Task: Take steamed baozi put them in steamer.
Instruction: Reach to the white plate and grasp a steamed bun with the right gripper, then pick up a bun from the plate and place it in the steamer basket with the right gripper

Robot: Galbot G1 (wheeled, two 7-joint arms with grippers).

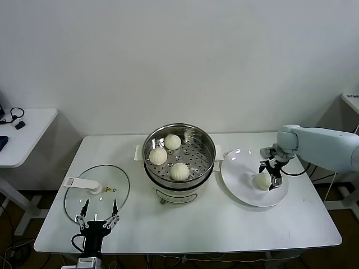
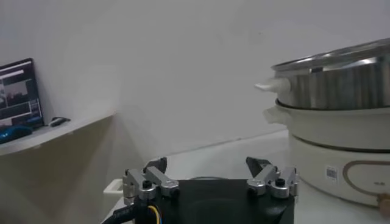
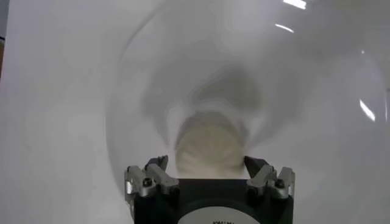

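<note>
Bun (image 1: pixel 261 181), last one, on plate (image 1: pixel 238 178) at steamer's (image 1: pixel 179 158) three o'clock, directly beneath right gripper (image 1: pixel 270 175), jaws wide, straddling it, nothing gripped; left gripper (image 1: pixel 99 221) open, idle.

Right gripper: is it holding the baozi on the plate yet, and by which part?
Nothing held yet. The right gripper is open, straddling the last baozi on the plate, not clamped on it.

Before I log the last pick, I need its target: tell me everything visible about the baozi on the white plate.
The last baozi is a small round cream-white dough bun, upright on the round white plate, right of the steamer. It looks soft and matte. The right gripper stands open over it, fingers straddling its sides; contact cannot be told.
</note>
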